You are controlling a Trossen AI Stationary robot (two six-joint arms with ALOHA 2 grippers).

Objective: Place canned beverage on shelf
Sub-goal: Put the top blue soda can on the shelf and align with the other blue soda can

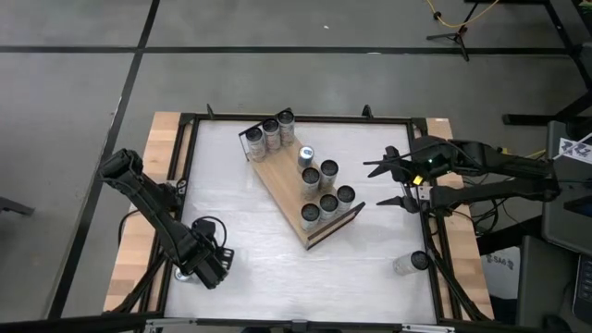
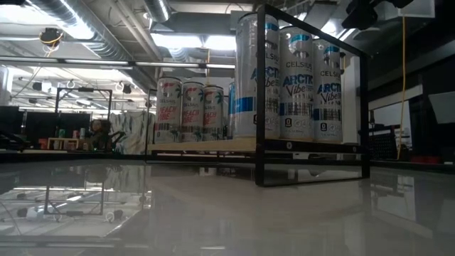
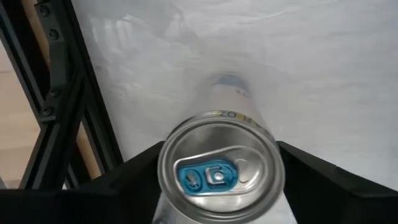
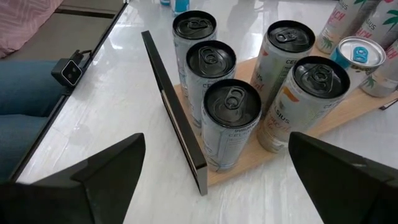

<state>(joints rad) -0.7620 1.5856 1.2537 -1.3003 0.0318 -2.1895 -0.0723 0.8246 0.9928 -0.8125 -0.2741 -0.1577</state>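
**Can between left end effector fingers at the bench corner, well apart from the shelf**

Left end effector (image 1: 205, 268) low at the near-left corner of the white bench (image 1: 268, 250), well apart from the shelf (image 1: 305, 180). In the left wrist view, an upright silver can with a blue tab (image 3: 217, 174) between the 2 dark fingers (image 3: 323, 177), 1 on each side of the rim. Fingers spread about as wide as the can; firm contact with the can wall hard to confirm, so pinching or merely flanking cannot be told.

Shelf lying diagonally near the bench middle, a light wooden board with black wire rails at its short ends. Standing on it: 3 cans (image 1: 270, 132) in a row at the far end, 1 blue-topped can (image 1: 306, 155) near the middle, and 5 dark-topped cans (image 1: 326, 190) clustered toward the near end rail.

Right end effector (image 1: 396, 183) hovering just right of the shelf, beside the near-end cluster, fingers spread wide and holding nothing. In the right wrist view, the cluster and black end rail (image 4: 174, 112) straight ahead.

1 more can (image 1: 410, 264) standing upright near the bench's right edge, well apart from the shelf.
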